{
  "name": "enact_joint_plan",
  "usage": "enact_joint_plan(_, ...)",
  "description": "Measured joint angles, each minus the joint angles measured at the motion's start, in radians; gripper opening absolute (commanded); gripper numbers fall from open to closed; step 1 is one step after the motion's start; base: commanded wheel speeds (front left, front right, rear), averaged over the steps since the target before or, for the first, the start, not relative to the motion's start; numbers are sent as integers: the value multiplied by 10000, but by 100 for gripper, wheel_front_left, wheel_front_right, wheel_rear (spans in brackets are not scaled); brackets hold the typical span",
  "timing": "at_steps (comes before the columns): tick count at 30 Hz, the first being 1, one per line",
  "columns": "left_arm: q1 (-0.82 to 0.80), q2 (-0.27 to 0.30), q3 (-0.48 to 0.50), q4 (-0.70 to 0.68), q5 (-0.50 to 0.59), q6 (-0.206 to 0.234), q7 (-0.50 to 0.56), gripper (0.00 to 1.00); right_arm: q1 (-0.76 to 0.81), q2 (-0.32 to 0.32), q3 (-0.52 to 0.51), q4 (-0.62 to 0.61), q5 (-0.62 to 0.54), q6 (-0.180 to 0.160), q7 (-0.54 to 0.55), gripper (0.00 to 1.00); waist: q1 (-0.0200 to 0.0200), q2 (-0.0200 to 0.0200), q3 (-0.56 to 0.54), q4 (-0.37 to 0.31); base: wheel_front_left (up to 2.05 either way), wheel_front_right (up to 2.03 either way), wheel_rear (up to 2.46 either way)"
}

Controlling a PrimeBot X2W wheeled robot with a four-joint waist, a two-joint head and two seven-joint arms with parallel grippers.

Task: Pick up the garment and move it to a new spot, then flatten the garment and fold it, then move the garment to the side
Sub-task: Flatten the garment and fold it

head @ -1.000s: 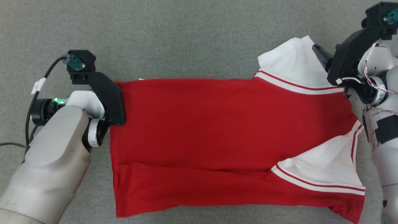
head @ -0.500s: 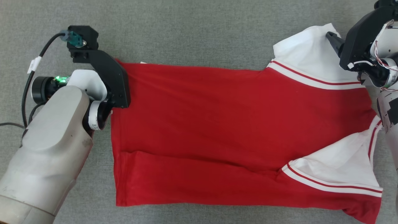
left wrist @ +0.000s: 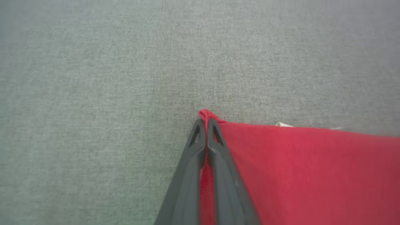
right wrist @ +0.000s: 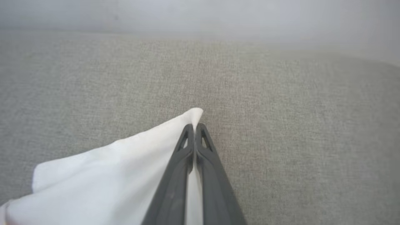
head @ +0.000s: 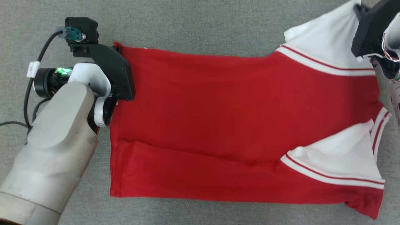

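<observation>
The garment (head: 218, 106) is a red shirt with white, red-striped sleeves, spread across the grey cloth surface with its near part folded over. My left gripper (left wrist: 206, 120) is shut on the garment's red far-left corner (left wrist: 204, 114), which pokes out past the fingertips; in the head view that corner (head: 116, 46) sits beside the wrist's black camera mount. My right gripper (right wrist: 194, 125) is shut on the tip of the white far sleeve (right wrist: 125, 162). In the head view that sleeve (head: 328, 37) rises to the top right corner.
Grey fabric surface (head: 203, 22) lies all around the garment. A second white sleeve (head: 340, 159) lies folded over the near right part. A black cable (head: 26, 103) trails from my left wrist at the left edge.
Both grippers have gone up the view, and the whole garment sits higher in it too. The right gripper, earlier resting open at the sleeve, now pinches its tip.
</observation>
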Motion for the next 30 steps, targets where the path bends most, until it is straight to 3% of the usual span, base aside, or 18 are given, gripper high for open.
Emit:
enact_joint_plan(5,156,-242,88,196,40,13,-1005,0,-2,190,-75,232,313,-2,-1066,0,0,0,-238,-99,0,0,0)
enact_joint_plan(12,342,-531,167,454,94,-161,-2320,0,582,288,291,61,1358,-2,-1724,0,0,0,-657,-235,0,0,0)
enact_joint_plan(17,952,-736,-6,754,153,-328,-2989,0,1801,67,861,-1118,2669,-2,-1858,0,-1,0,-1144,-315,0,0,0)
enact_joint_plan(22,1611,-825,-88,842,219,-378,-3887,0,3378,-583,907,-2865,3870,-2,-1962,0,-3,-1,-1715,-364,0,0,0)
enact_joint_plan(25,2058,-736,-71,871,240,-412,-4548,0,4683,-1049,842,-4136,4121,-2,-1950,0,-3,-1,-2136,-447,0,0,0)
enact_joint_plan(30,2736,-562,-107,1095,311,-408,-4809,0,6182,-1442,698,-5122,4046,-4,-1310,0,-3,-1,-2549,-588,0,0,0)
